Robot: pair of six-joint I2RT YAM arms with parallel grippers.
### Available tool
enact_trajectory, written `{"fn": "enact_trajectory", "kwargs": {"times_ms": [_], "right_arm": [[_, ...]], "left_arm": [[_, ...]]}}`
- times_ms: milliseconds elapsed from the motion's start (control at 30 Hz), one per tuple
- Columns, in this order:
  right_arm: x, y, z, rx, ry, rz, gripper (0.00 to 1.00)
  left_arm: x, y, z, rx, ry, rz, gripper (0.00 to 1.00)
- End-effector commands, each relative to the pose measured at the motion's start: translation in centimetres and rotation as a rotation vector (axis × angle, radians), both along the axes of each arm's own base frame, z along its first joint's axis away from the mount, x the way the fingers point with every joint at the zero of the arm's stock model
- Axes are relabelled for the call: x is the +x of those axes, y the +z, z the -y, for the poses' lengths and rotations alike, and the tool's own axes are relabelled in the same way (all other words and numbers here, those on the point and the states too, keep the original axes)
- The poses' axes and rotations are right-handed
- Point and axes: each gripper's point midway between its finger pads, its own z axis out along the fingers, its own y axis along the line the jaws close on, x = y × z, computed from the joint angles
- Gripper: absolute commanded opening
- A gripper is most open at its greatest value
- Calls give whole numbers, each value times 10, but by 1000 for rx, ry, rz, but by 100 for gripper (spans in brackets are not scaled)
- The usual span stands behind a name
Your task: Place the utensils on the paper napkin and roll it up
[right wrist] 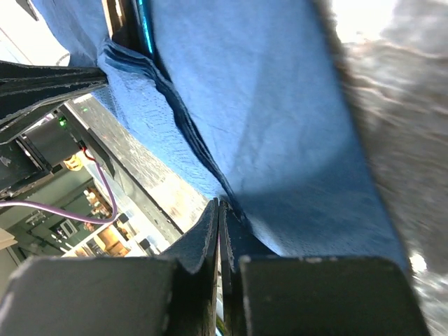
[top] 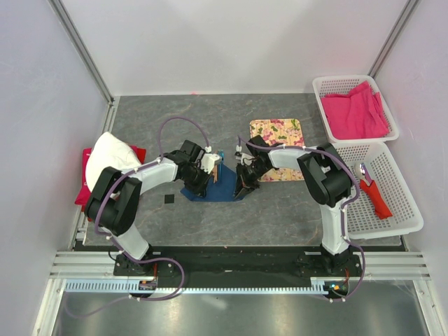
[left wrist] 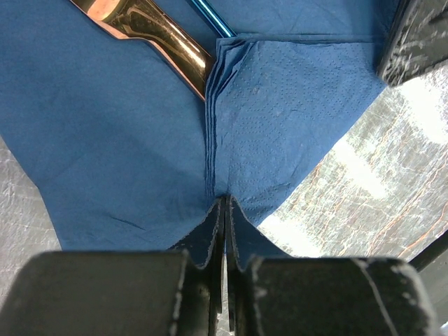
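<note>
Honestly, napkin [left wrist: 119, 140] looks thin, floppy, probably tears easily; left gripper [left wrist: 224, 203] and right gripper [right wrist: 218, 206] each pinch its folded edge, stiff utensils [left wrist: 164, 42] tucked under.

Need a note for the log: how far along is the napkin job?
Done: utensils lie on the blue napkin, one flap folded over them. In hand: left gripper and right gripper each pinch a napkin edge. Left: rolling it up.
</note>
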Motion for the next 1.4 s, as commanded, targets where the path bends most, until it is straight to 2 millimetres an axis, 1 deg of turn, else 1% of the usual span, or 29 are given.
{"fn": "enact_trajectory", "kwargs": {"times_ms": [0,67,233,300,333,400,433,467,500,567,600,667,767,867,900,1000,1200,1367], "right_arm": [[2,-5,11,-27,3,10,4],[4,-3,15,-30,-1,18,4],[2,-3,33,-60,4,23,4],[4,1,34,-60,17,41,5],[5,8,32,-45,17,53,4],[15,22,23,-12,21,94,4],[17,30,17,5,22,102,5],[23,42,7,43,25,120,5],[24,48,1,65,28,126,5],[21,61,-14,100,44,133,5],[21,64,-18,110,51,148,5],[11,67,-26,126,74,142,5],[5,64,-32,130,80,134,5],[4,54,-37,127,69,113,5],[2,47,-39,120,69,98,6],[3,35,-43,118,54,65,5],[3,18,-42,99,56,57,5],[1,4,-37,65,51,43,4]], "left_arm": [[4,-10,-8,44,28,-12,2],[5,-10,-9,48,27,-10,2],[4,-11,-10,48,31,-15,2],[5,-11,-10,47,32,-16,2],[5,-11,-9,44,31,-17,2],[5,-10,-8,39,30,-18,2],[5,-10,-8,39,32,-19,2],[5,-10,-8,38,33,-21,2],[5,-11,-8,38,34,-23,2],[5,-10,-8,37,32,-21,2],[5,-10,-8,39,32,-20,2],[4,-10,-8,38,33,-25,2],[5,-10,-8,39,36,-23,2],[6,-10,-7,35,36,-22,2],[6,-10,-7,35,35,-22,2],[6,-8,-6,30,39,-21,2],[6,-5,-4,3,47,-30,2],[9,5,0,-36,62,-26,2]]}}
